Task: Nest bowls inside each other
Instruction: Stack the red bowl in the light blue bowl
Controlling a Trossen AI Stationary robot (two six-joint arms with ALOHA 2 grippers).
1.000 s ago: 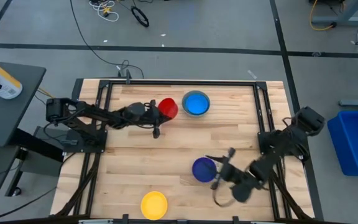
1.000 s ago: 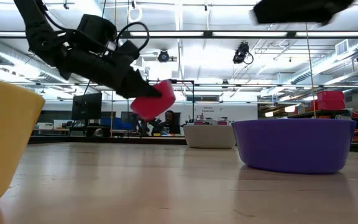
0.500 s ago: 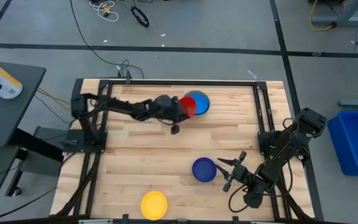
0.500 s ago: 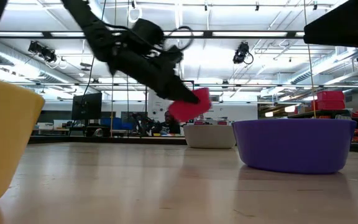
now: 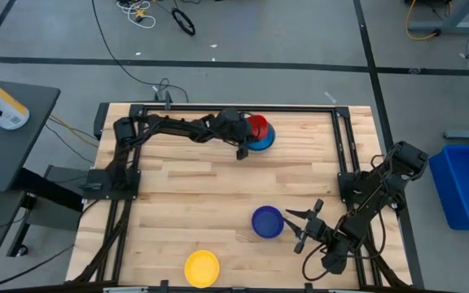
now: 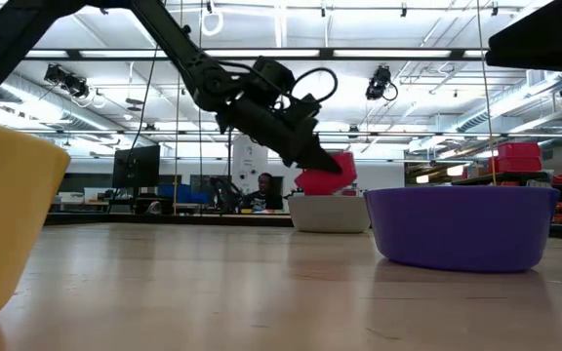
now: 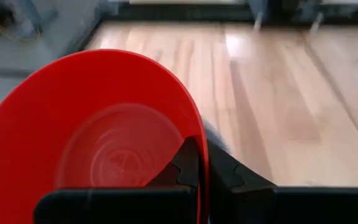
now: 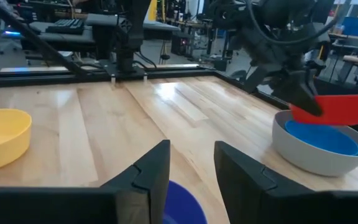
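Red bowl carried over the grey-and-blue stack.

Since a second earlier the left arm had swung across the far side of the table (image 5: 177,195), taking the red bowl (image 5: 257,126) from beside the light blue bowl (image 5: 264,141) to just above it; the right arm had drawn back from the dark blue bowl (image 5: 267,221). The left gripper (image 5: 243,138) had its jaws pinched narrow on the red bowl's rim, holding it tilted over the light blue bowl, which sat nested in the grey bowl (image 8: 319,155); that arm reached out long and low from the left edge. The yellow bowl (image 5: 202,267) lay at the near edge. The right gripper (image 5: 301,228) stood just beside the dark blue bowl, fingers partly spread and holding nothing, its arm folded at the near right corner.
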